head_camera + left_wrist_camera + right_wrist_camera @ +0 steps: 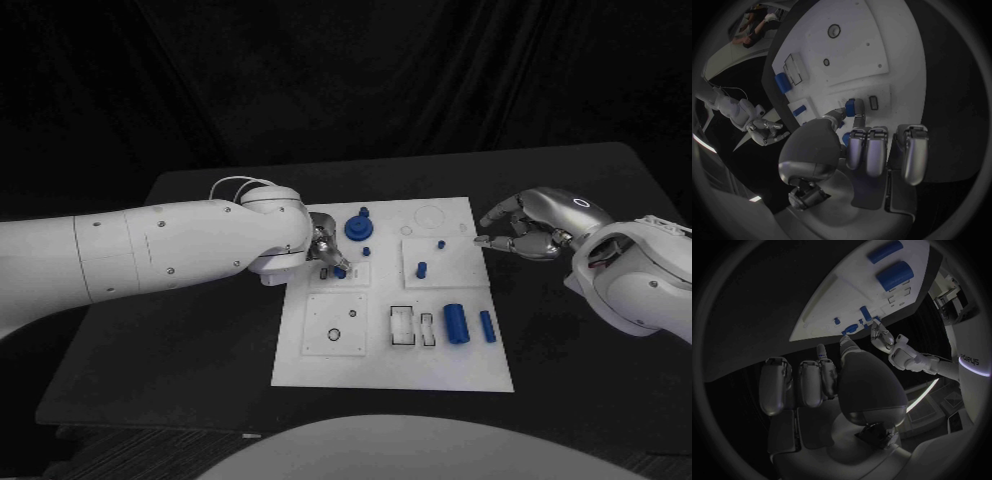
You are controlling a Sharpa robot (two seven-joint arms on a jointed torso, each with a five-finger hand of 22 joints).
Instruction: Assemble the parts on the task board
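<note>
The white task board (325, 365) lies in the middle of the black table. My left hand (320, 248) hangs over the board's upper left panel and pinches a small blue part (340, 270) between thumb and a finger; the left wrist view shows this part (850, 106) just over a small oblong panel. My right hand (526, 228) hovers at the board's right edge with fingers curled in and nothing in them. A blue gear-like piece (361, 228) and a blue peg (421, 269) stand on the board.
A large blue cylinder (456, 323) and a slimmer one (488, 326) lie near the board's lower right, beside two rectangular slots (411, 328). A round recess (430, 217) sits at the far side. Black table (173, 340) surrounds the board.
</note>
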